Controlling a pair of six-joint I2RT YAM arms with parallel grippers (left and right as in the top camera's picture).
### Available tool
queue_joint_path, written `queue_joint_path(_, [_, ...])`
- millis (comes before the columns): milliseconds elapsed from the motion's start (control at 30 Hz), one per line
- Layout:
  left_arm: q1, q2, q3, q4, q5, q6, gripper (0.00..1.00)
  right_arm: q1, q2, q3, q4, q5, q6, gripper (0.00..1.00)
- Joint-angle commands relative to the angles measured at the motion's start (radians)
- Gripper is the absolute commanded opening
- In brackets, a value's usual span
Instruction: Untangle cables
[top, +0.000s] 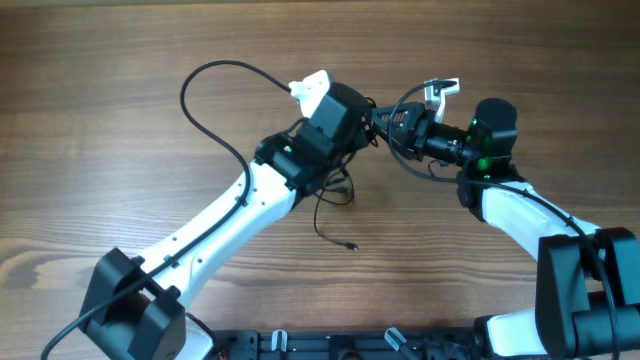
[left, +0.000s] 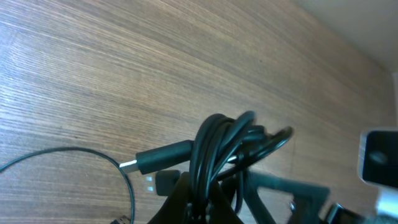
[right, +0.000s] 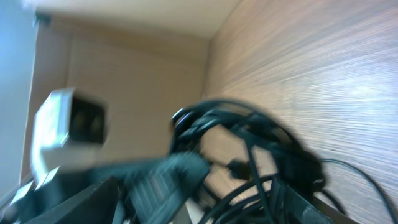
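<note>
knotted cables (left: 227, 146) lifted at centre frame, over the table (top: 100, 60).
pinched by the left gripper (top: 362, 112), jaws pressed together; flanked just right by the right gripper (top: 395, 122), its jaws open.

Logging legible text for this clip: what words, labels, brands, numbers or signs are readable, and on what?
No readable text in any view.
Cable bundle and its plug: no markings visible.
Table: plain wood grain only.
Right wrist view: too blurred to read anything.
</note>
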Motion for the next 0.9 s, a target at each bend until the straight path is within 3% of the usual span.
queue_joint_path(0, [-0.058, 0.006, 0.01, 0.019, -0.022, 0.062, 0.04, 0.0, 0.0, -0.003, -0.009, 0.098, 0.072, 0.78])
queue_joint_path(67, [-0.079, 0.007, 0.01, 0.018, -0.089, 0.146, 0.04, -0.005, 0.0, -0.003, -0.037, 0.097, 0.0, 0.86])
queue_joint_path(167, [-0.056, 0.007, 0.01, 0.019, -0.187, 0.147, 0.04, -0.066, 0.0, -0.003, -0.109, 0.116, -0.078, 0.89])
queue_joint_path(300, [-0.012, 0.007, 0.01, 0.02, -0.135, 0.262, 0.04, -0.231, 0.0, -0.003, -0.109, -0.014, -0.151, 0.94])
queue_joint_path(400, [0.006, 0.007, 0.01, 0.046, 0.015, 0.353, 0.04, -0.273, 0.0, -0.003, -0.043, -0.233, -0.209, 0.94])
queue_joint_path(500, [0.011, 0.007, 0.01, 0.081, 0.175, 0.497, 0.04, -0.238, 0.0, -0.003, -0.026, -0.355, -0.119, 0.94])
queue_joint_path(567, [0.011, 0.007, 0.01, 0.084, 0.202, 0.588, 0.04, -0.191, 0.0, -0.003, -0.027, -0.341, 0.07, 0.94])
queue_joint_path(733, [0.0, 0.007, 0.01, 0.095, 0.21, 0.583, 0.04, -0.077, 0.0, -0.003, -0.032, -0.127, 0.267, 0.94])
queue_joint_path(867, [-0.035, 0.007, 0.01, 0.092, 0.209, 0.584, 0.04, -0.027, 0.0, -0.003, -0.045, 0.056, 0.334, 0.8])
